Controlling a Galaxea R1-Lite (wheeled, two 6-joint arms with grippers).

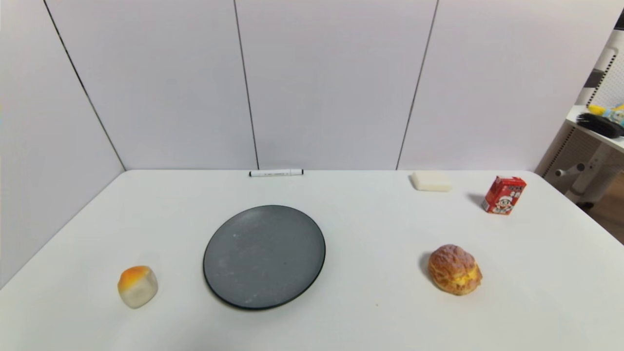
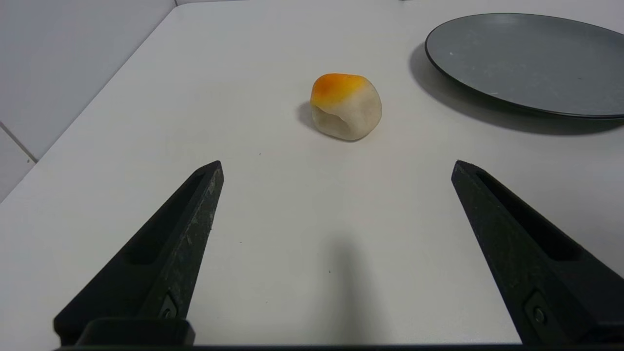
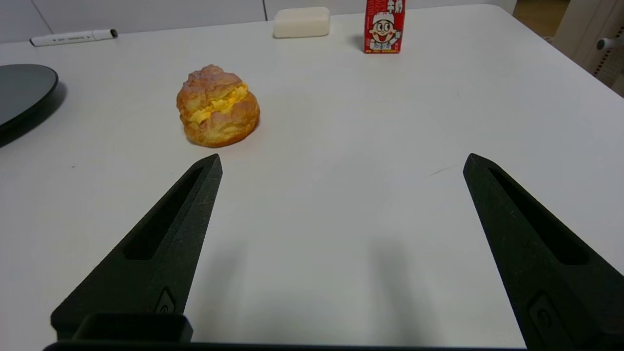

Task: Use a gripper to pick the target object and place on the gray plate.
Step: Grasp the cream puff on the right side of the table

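Observation:
The golden-brown cream puff (image 1: 454, 269) with yellow filling sits on the white table at the right front. It also shows in the right wrist view (image 3: 217, 106), ahead of my right gripper (image 3: 341, 163), which is open and empty, short of the puff. The gray plate (image 1: 264, 256) lies flat at the table's middle; its edge shows in the right wrist view (image 3: 24, 90) and in the left wrist view (image 2: 526, 61). My left gripper (image 2: 336, 168) is open and empty, short of a pale bun. Neither gripper shows in the head view.
A pale cube-shaped bun with an orange top (image 1: 137, 286) sits left of the plate, also in the left wrist view (image 2: 346, 106). A red milk carton (image 1: 504, 195), a white block (image 1: 431, 181) and a marker pen (image 1: 276, 172) stand near the back wall.

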